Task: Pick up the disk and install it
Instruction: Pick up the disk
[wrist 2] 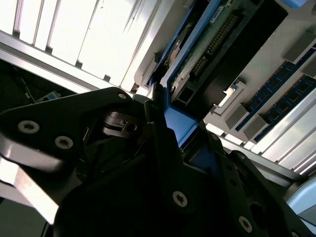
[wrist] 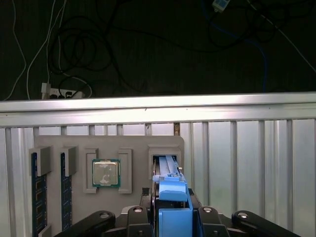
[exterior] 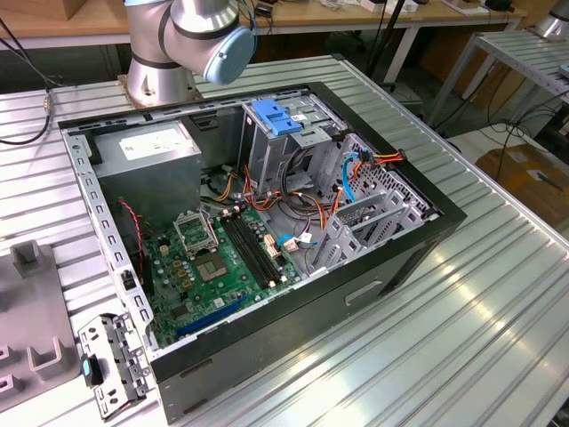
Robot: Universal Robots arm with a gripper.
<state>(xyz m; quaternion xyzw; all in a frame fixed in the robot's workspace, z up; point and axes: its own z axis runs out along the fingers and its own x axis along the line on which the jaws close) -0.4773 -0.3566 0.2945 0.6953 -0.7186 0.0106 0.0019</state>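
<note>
The disk [wrist: 167, 168] stands on edge in a slot of a grey parts fixture [wrist: 133, 143]. Its blue carrier rail [wrist: 173, 197] rises between my gripper's [wrist: 173, 210] two black fingers. The fingers are still close to the rail on both sides, but the gripper is opening to let go of the disk. In the second wrist view the disk's green circuit board [wrist 2: 212, 44] and blue rail [wrist 2: 180, 126] run away from the black gripper [wrist 2: 180, 148]. The open computer case [exterior: 418, 258] lies on the ribbed metal table in the exterior view, with its tall metal drive cage [exterior: 267, 151].
The fixture also holds a processor chip [wrist: 105, 173] and memory sticks [wrist: 38, 197]. The table edge [wrist: 158, 106] runs just beyond it, with cables on the dark floor. Inside the case sit a motherboard [exterior: 222, 258], a grey power supply [exterior: 147, 147] and loose wires [exterior: 302, 205].
</note>
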